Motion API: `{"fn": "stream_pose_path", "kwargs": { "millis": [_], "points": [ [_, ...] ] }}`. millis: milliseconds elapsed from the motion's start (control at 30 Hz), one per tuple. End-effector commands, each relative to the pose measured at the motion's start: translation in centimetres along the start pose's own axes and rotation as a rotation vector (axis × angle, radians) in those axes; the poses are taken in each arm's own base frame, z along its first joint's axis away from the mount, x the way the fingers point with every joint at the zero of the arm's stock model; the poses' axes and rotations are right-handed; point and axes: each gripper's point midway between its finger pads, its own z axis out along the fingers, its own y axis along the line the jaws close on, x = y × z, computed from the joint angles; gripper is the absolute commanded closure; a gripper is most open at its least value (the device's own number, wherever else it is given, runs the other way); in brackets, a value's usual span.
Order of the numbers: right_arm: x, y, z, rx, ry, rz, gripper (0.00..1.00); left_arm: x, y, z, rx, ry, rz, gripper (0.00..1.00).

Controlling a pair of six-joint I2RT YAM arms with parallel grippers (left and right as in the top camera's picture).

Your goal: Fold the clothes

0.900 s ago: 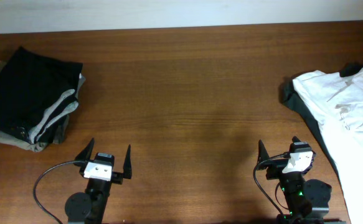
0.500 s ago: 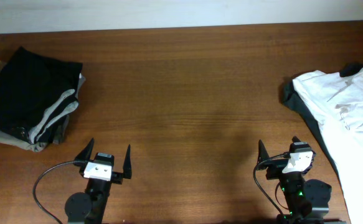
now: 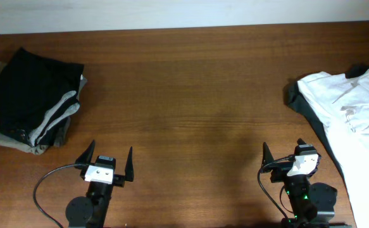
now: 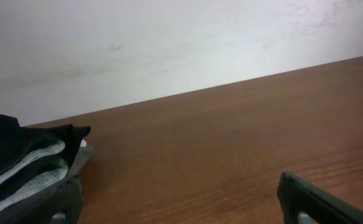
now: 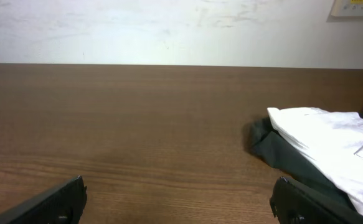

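Observation:
A pile of unfolded clothes lies at the table's right edge: a white garment (image 3: 355,107) over a dark grey one (image 3: 311,117). It also shows in the right wrist view (image 5: 330,137). A stack of folded clothes (image 3: 29,98), black on top with grey beneath, sits at the far left and shows in the left wrist view (image 4: 19,158). My left gripper (image 3: 108,158) is open and empty near the front edge, left of centre. My right gripper (image 3: 284,151) is open and empty near the front edge, just left of the unfolded pile.
The brown wooden table (image 3: 190,95) stretches between the two piles. A white wall (image 5: 169,28) runs behind its far edge. Black cables (image 3: 45,183) loop by each arm base at the front.

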Motion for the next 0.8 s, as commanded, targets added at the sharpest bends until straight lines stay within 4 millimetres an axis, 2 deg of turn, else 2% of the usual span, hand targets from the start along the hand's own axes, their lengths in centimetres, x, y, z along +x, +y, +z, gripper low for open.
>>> {"fn": "stream_pose_path", "kwargs": {
  "millis": [0, 133, 200, 267, 333, 400, 433, 567, 633, 700, 767],
  "points": [
    [0.4, 0.6, 0.0, -0.041, 0.007, 0.005, 0.01, -0.1, 0.1, 0.0, -0.005, -0.007, -0.005, 0.01],
    [-0.8, 2.6, -0.2, -0.155, -0.032, 0.067, 0.01, -1.2, -1.0, -0.1, 0.06, -0.053, -0.005, 0.01],
    [-2.3, 3.4, -0.7, -0.2, -0.066, 0.084, 0.01, -3.8, -1.0, -0.5, 0.067, -0.135, -0.006, 0.01],
    [-5.1, 3.3, -1.5, -0.193, -0.113, 0.071, 0.01, -6.0, -0.8, -1.0, 0.063, -0.172, -0.002, 0.01],
    [-7.8, 3.4, -1.9, -0.193, -0.105, 0.073, 0.01, -7.2, -0.6, -1.0, 0.072, -0.095, -0.017, 0.01],
    [-9.1, 3.2, -1.3, -0.19, -0.027, 0.094, 0.01, -7.3, -0.5, -0.3, 0.086, 0.022, -0.038, 0.01],
    [-9.7, 3.1, -0.5, -0.186, 0.039, 0.112, 0.01, -7.8, -0.3, 0.2, 0.091, 0.066, -0.046, 0.01],
    [-11.3, 1.9, 3.1, -0.14, 0.332, 0.177, 0.02, -10.7, 0.6, 4.4, 0.118, 0.294, -0.088, 0.01],
    [-12.3, 1.6, 5.0, -0.161, 0.459, 0.092, 0.01, -11.5, 1.1, 6.7, 0.136, 0.448, -0.117, 0.01],
    [-12.6, 1.6, 6.8, -0.186, 0.56, 0.094, 0.01, -11.4, 1.1, 8.9, 0.172, 0.625, -0.155, 0.01],
    [-11.8, 1.8, 7.6, -0.21, 0.665, 0.13, 0.01, -11.0, 1.1, 10.4, 0.19, 0.751, -0.181, 0.01]
  ]
}}
